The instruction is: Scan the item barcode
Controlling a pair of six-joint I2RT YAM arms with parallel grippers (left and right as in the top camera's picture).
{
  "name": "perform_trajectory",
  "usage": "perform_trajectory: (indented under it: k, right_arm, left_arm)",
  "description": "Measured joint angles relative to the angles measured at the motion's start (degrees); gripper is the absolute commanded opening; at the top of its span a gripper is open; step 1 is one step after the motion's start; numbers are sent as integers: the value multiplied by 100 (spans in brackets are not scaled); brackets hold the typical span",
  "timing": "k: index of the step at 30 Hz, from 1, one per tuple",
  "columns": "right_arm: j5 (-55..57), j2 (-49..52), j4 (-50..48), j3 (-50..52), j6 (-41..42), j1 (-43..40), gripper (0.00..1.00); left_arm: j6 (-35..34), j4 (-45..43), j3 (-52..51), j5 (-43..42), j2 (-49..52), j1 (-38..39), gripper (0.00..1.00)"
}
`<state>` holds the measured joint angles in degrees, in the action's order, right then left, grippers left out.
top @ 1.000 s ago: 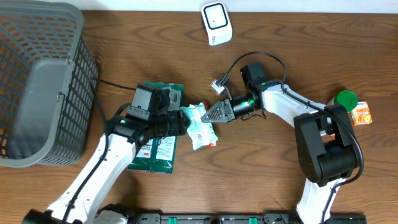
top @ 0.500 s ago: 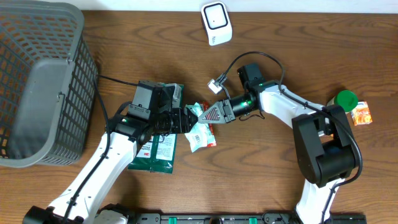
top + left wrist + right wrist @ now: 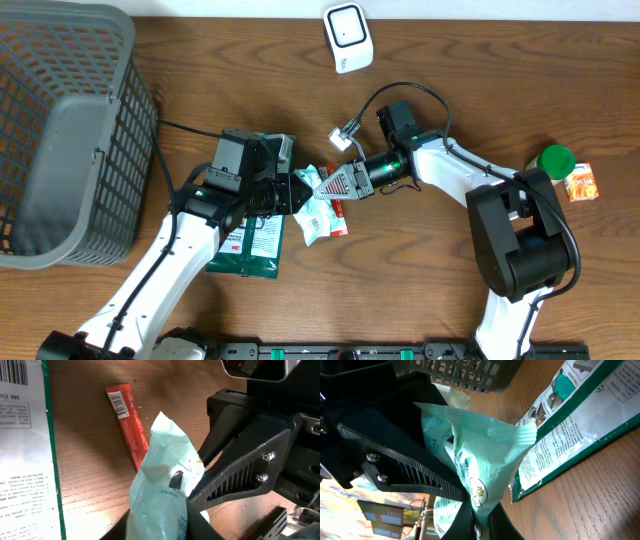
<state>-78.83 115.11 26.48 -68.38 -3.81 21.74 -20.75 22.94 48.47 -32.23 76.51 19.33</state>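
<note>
Left pincer: your left pincer (image 3: pixel 299 193) has just narrowed from wide onto the mint pouch (image 3: pixel 165 480), and looks to be gripping its 9 o'clock end.
Right pincer: your right pincer (image 3: pixel 322 186) stays clamped tight on the pouch's 3 o'clock edge.
Pouch: mid-table (image 3: pixel 420 290), pinched between both pincers, with the red stick (image 3: pixel 127 422) just beside it.
Scanner: the white scanner (image 3: pixel 347 36) sits at 12 o'clock, well apart.
Meaning: you now hold it two-handed, so one side can likely let go. No barcode shows on the pouch yet, so expect to turn it toward 12 o'clock.
</note>
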Motion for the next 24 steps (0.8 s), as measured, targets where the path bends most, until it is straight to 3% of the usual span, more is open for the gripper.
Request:
perform_trajectory:
  k: [1, 4, 7, 12, 17, 24]
  right_arm:
    - [7, 0, -2, 0, 0, 0, 15]
    - [57, 0, -15, 0, -26, 0, 50]
    - [74, 0, -20, 0, -37, 0, 61]
    - [138, 0, -15, 0, -37, -7, 60]
    - [129, 0, 92, 0, -44, -111, 50]
    - [-304, 0, 452, 0, -105, -466, 50]
  left_arm:
    - [7, -2, 0, -2, 0, 0, 14]
    - [4, -37, 0, -7, 0, 7, 12]
    - [-2, -55, 0, 0, 0, 7, 11]
    - [-22, -79, 0, -87, 0, 7, 11]
    - [-22, -111, 0, -380, 0, 4, 11]
    - [-42, -608, 0, -1019, 11, -7, 11]
